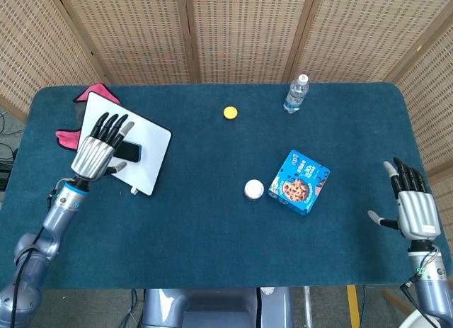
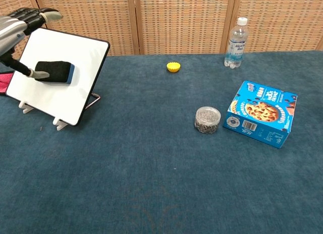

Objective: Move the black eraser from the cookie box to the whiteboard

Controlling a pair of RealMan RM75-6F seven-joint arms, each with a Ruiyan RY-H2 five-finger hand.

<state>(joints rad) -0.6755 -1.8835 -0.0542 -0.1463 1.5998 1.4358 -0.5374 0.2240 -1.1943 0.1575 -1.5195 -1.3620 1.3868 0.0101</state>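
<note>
The black eraser (image 2: 54,72) with a blue edge sits on the tilted whiteboard (image 2: 81,87), also seen from above as the eraser (image 1: 128,152) on the whiteboard (image 1: 152,154). My left hand (image 1: 97,147) is open over the board's left part, fingers spread; its thumb tip lies by the eraser's left end, and I cannot tell if it touches. The chest view shows only that left hand's (image 2: 17,27) edge. The blue cookie box (image 1: 299,181) lies at the right of the table with nothing on top. My right hand (image 1: 413,205) hangs open over the table's right edge.
A small round jar (image 1: 254,190) stands just left of the cookie box. A water bottle (image 1: 296,93) and a yellow cap (image 1: 230,112) are at the back. A pink and black cloth (image 1: 85,101) lies behind the whiteboard.
</note>
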